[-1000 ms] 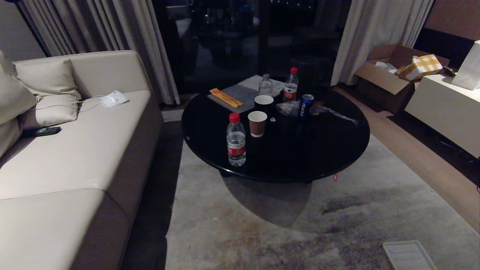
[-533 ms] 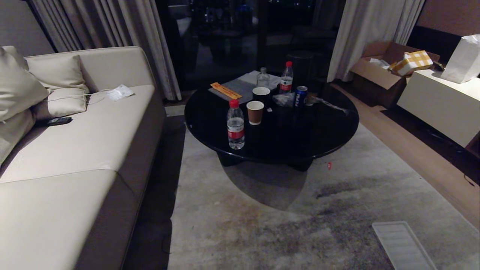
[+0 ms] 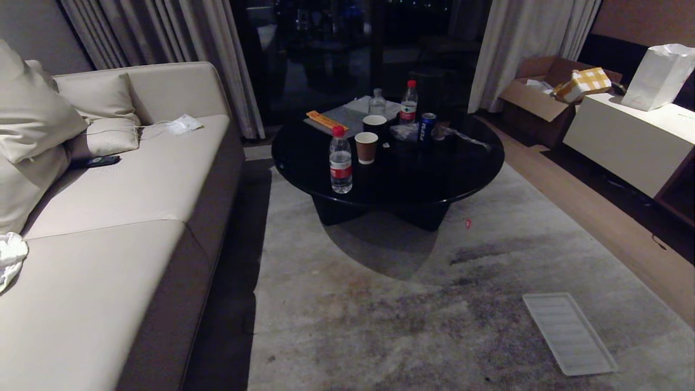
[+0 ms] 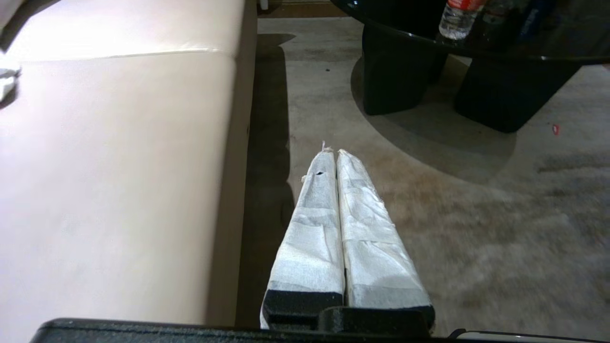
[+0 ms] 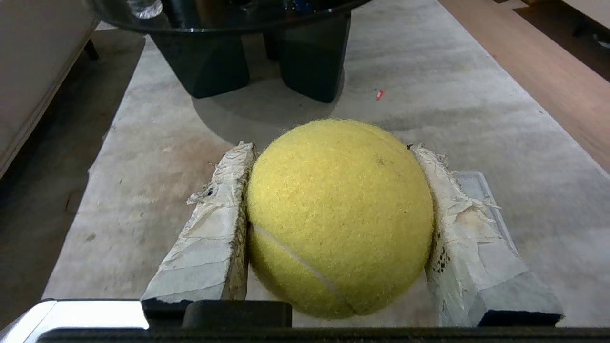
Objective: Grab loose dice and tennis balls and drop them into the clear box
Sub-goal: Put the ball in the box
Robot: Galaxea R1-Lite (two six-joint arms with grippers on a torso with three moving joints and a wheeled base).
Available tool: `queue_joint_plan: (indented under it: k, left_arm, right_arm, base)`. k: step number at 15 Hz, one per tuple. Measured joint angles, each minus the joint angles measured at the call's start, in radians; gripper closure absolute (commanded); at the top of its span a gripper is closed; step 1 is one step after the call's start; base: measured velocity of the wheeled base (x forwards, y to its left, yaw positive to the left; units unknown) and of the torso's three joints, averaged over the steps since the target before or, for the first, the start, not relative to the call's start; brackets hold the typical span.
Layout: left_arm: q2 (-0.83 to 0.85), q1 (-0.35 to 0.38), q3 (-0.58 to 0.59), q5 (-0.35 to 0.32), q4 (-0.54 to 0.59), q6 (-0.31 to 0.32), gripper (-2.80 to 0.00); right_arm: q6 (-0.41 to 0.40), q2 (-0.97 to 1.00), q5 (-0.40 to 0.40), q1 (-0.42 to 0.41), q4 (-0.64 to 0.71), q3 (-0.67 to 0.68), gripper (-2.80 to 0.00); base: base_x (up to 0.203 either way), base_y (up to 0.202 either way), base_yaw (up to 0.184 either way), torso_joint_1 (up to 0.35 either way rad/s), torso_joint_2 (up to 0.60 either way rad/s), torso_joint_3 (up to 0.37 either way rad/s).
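Left hand point(image 4: 336, 153) is pinched fully together over the rug point(image 3: 380, 304) by the sofa point(image 3: 108, 217) with nothing in it, while the right hand point(image 5: 333, 150) is clamped on a tennis ball point(image 5: 339, 216) above the rug, near the round coffee table's point(image 3: 304, 174) front edge.

A living room: beige sofa point(image 3: 125, 179), round black coffee table point(image 3: 467, 163), curtains point(image 3: 163, 32), rug point(image 3: 412, 304).
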Motion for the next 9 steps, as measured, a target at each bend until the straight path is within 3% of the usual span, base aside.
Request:
queue_joint_plan:
  k: [2,9]
  left_arm:
    - [0.000,0.000,0.000,0.001,0.001,0.000,0.00]
    - [0.000,0.000,0.000,0.001,0.000,-0.003,0.00]
  right_arm:
    - [0.000,0.000,0.000,0.000,0.000,0.000,0.00]
    - [0.001,0.000,-0.001,0.000,0.001,0.000,0.00]
  base:
    - [-0.139,0.000,0.002,0.000,0.00,0.005]
    - [0.000,0.000,0.000,0.000,0.00,0.000]
